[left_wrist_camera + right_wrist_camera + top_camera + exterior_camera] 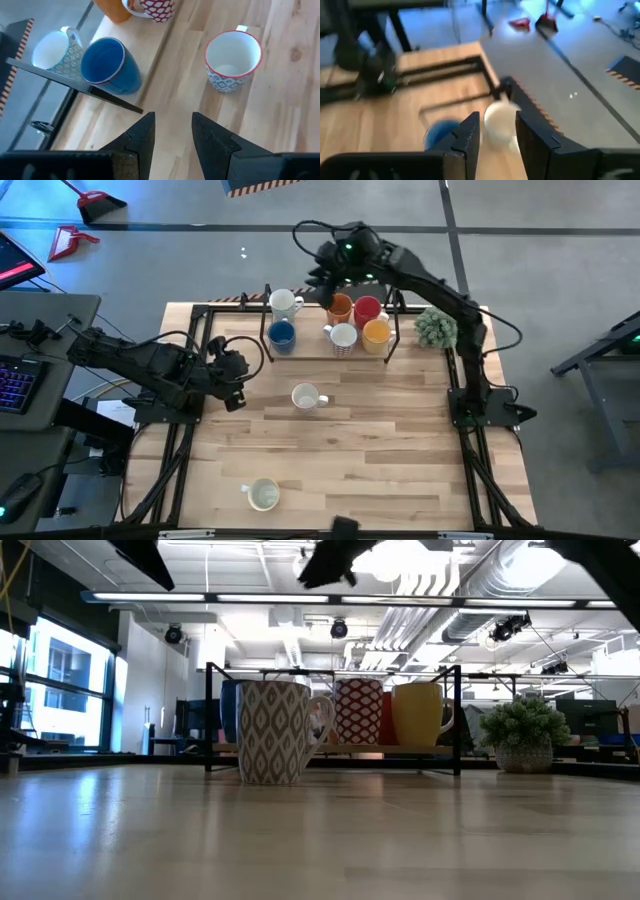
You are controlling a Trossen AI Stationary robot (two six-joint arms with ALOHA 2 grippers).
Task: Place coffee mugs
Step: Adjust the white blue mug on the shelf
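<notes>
Six coffee mugs [340, 317] are sitting on the rack [262, 340] at upper centre; two are waiting on the counter [400, 440]. The left end effector [233, 373] is hovering apart, empty, probably lining up the middle patterned mug [305, 397]. The right end effector [322, 272] is hanging apart over the rack.

- 6 mugs upright on the far rack: white [284, 303], blue [281, 335], orange [340, 307], red [367, 309], patterned [343, 337], yellow [376, 333].
- 2 more patterned ones loose, upright: mid-table [305, 397], near edge [263, 494].

Wooden table [380, 440] — black rack [330, 355] at twelve o'clock, plant [436, 328] at two, one mug [305, 397] near centre, another mug [263, 494] at seven.
</notes>
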